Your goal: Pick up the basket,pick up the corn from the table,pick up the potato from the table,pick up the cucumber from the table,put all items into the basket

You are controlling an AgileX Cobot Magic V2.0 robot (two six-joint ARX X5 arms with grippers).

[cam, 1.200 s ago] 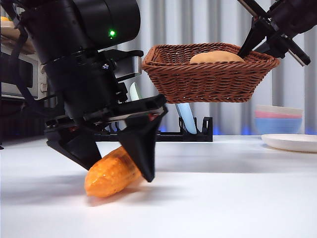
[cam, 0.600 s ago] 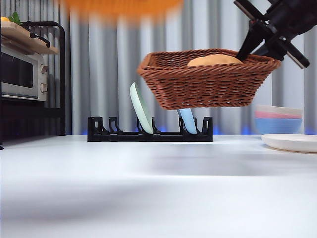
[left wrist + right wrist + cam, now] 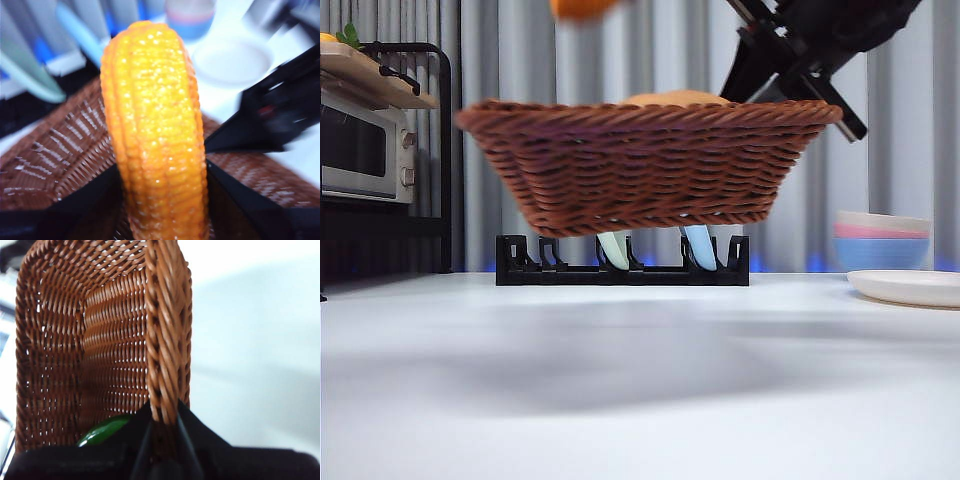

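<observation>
The basket (image 3: 645,165) is swinging closer now. The left claw (image 3: 160,200) is squeezing the corn (image 3: 155,130) above it; the right claw (image 3: 162,422) is pinching its rim.

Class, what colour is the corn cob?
Glossy orange-yellow corn, clearest in the left wrist view.

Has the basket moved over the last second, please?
Yes. The basket, held by the right gripper, has shifted left, now hanging in front of the dish rack.
</observation>
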